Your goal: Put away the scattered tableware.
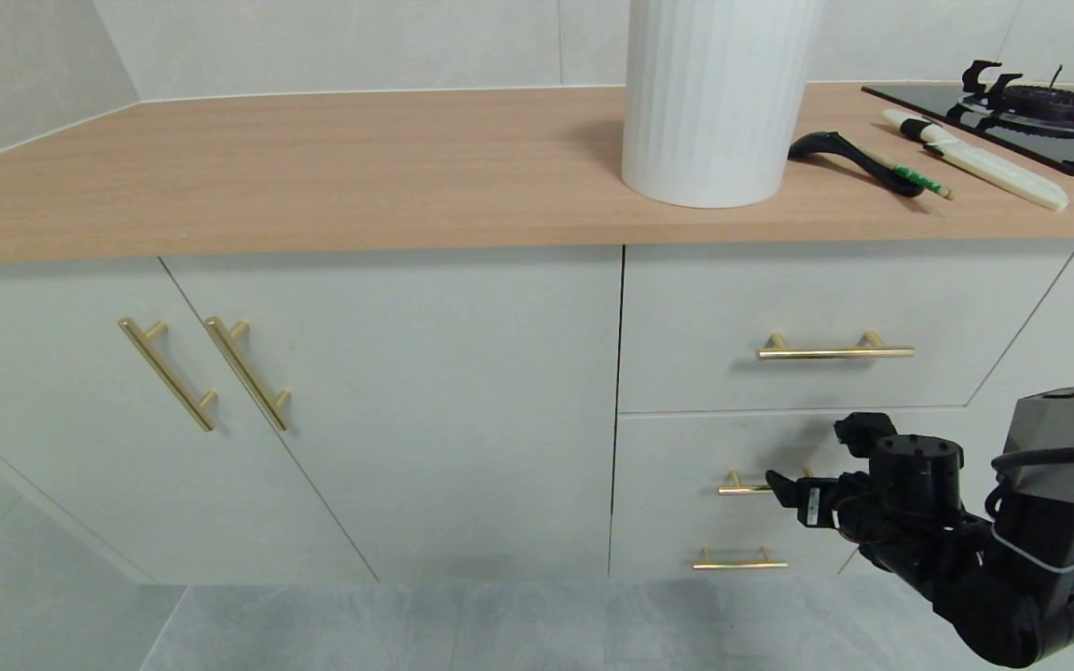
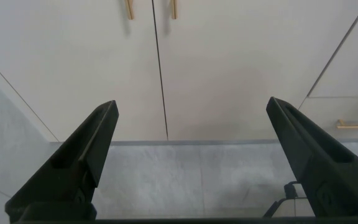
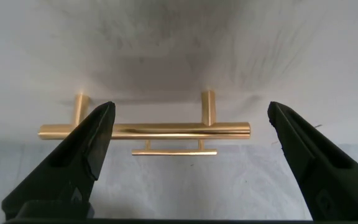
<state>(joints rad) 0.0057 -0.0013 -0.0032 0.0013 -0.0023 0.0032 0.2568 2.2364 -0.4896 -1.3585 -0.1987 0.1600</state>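
Note:
On the wooden counter (image 1: 313, 168), at the right, lie a black spoon (image 1: 859, 160), green-banded chopsticks (image 1: 921, 180) and a white knife (image 1: 975, 160). They rest beside a tall white ribbed container (image 1: 714, 102). My right gripper (image 1: 821, 457) is low in front of the drawers, open, with its left finger in front of the middle drawer's gold handle (image 3: 145, 130) and not touching it. My left gripper (image 2: 191, 104) is open and holds nothing. It faces the cabinet doors and the floor.
A black gas hob (image 1: 1040, 112) sits at the counter's far right. Below are two cabinet doors with gold handles (image 1: 206, 373), a top drawer handle (image 1: 835, 351) and a bottom drawer handle (image 1: 740, 561). Grey floor tiles lie below.

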